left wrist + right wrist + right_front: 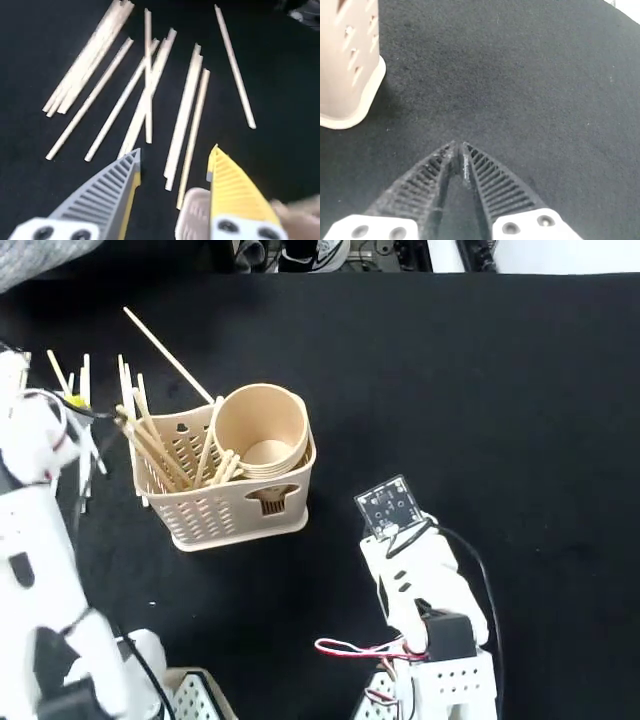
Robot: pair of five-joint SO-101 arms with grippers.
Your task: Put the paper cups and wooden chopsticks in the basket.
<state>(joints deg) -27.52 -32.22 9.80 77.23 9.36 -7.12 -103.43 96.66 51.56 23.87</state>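
A beige slotted basket (250, 508) stands left of centre on the black cloth. Stacked paper cups (262, 430) sit in its right half, and several wooden chopsticks (160, 445) lean in its left half. More loose chopsticks (145, 85) lie flat on the cloth left of the basket (82, 430). My left gripper (175, 150) hovers open well above them, one grey and one yellow finger apart, with nothing between them. My right gripper (458, 146) is shut and empty, low over bare cloth to the right of the basket's corner (345, 65).
The left arm (35, 540) runs along the table's left edge. The right arm (425, 600) sits at the front centre with trailing wires. White perforated parts of the arms' bases show at the front edge. Open black cloth lies right of the basket.
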